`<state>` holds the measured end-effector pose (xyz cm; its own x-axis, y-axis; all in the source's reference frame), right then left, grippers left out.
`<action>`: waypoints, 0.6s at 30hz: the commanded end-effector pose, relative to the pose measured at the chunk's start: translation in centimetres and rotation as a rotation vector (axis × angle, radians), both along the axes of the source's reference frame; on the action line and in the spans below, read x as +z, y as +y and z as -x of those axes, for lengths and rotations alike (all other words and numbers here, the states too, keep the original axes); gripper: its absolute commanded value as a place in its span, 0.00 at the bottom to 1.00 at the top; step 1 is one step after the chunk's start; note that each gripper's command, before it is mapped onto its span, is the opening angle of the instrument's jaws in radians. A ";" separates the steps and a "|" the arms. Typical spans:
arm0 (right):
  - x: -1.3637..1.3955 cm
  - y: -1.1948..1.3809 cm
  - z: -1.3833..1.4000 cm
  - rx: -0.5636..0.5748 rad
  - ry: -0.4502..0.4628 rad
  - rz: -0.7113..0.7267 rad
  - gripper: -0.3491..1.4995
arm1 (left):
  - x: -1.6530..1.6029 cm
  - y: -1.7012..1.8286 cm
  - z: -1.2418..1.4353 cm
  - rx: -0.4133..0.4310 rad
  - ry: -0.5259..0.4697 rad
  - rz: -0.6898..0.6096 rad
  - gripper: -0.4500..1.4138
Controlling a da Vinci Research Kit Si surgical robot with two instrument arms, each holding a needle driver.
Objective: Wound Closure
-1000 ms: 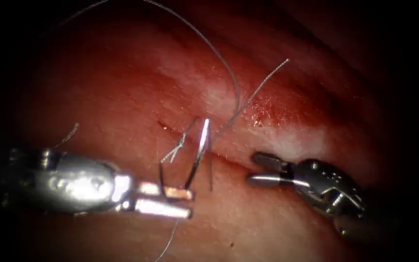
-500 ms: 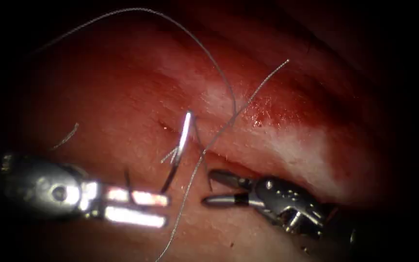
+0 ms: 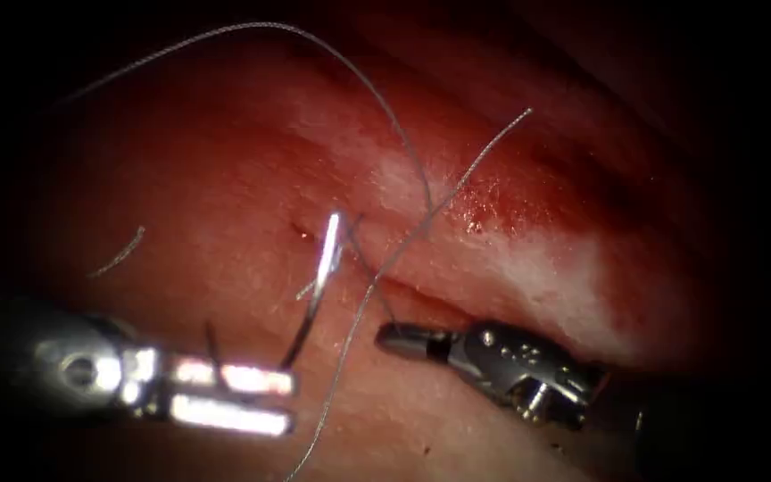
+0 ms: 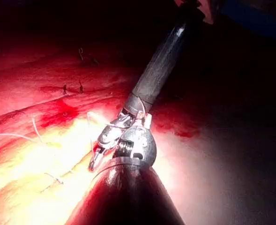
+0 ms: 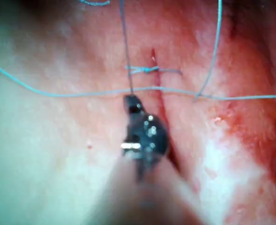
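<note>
While the left pincer [image 3: 252,397] is gripping the curved needle [image 3: 317,286] near its point, keeping it clear above the tissue [image 3: 225,178] left of the cut [image 3: 421,290], the right pincer [image 3: 394,337] is clamping the thread [image 3: 359,312] beside that cut, seemingly for tension.

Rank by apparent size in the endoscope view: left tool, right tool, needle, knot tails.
1-2. Left tool and right tool: alike, unranked; nearness may skew them.
3. Needle, held in the left claw.
4. Knot tails, smallest.
</note>
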<state>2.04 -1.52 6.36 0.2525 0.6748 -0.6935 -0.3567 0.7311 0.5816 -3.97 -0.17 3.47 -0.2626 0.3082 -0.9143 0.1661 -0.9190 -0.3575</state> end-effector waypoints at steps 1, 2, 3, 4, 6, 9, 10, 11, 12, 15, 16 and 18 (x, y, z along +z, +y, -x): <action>-0.02 -0.09 -0.04 0.001 0.003 -0.004 0.00 | 0.05 -0.03 0.02 0.003 -0.003 -0.001 0.00; -0.06 -0.12 -0.04 -0.003 0.006 -0.007 0.00 | 0.06 -0.03 -0.01 0.005 -0.003 -0.001 0.00; -0.13 -0.18 -0.05 -0.015 0.016 -0.014 0.00 | 0.08 -0.03 -0.06 0.003 0.000 0.001 0.00; -0.19 -0.22 -0.06 -0.028 0.026 -0.022 0.00 | 0.11 -0.03 -0.11 -0.002 0.004 0.004 0.00; -0.33 -0.28 -0.09 -0.035 0.037 -0.030 0.00 | 0.18 0.00 -0.22 -0.013 0.020 0.009 0.00; -0.60 -0.35 -0.15 -0.030 0.076 -0.042 0.00 | 0.32 0.09 -0.36 -0.035 0.045 0.010 0.00; -0.71 -0.36 -0.17 -0.028 0.090 -0.043 0.00 | 0.37 0.12 -0.39 -0.044 0.056 0.011 0.00; -0.80 -0.35 -0.19 -0.030 0.096 -0.044 0.00 | 0.42 0.14 -0.42 -0.050 0.065 0.011 0.00; -0.89 -0.35 -0.21 -0.026 0.103 -0.049 0.00 | 0.48 0.17 -0.46 -0.058 0.075 0.012 0.00; -1.16 -0.32 -0.28 -0.022 0.131 -0.048 0.00 | 0.62 0.21 -0.52 -0.080 0.104 0.016 0.00; -1.26 -0.32 -0.32 -0.018 0.145 -0.047 0.00 | 0.68 0.23 -0.54 -0.088 0.114 0.017 0.00; -1.39 -0.33 -0.39 -0.022 0.165 -0.049 0.00 | 0.75 0.24 -0.57 -0.097 0.126 0.018 0.00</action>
<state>2.35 -1.79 4.92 0.1515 0.7027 -0.6951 -0.2359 0.7086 0.6650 -3.34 0.12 4.21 -0.3488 0.3219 -0.8802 0.0239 -0.9358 -0.3517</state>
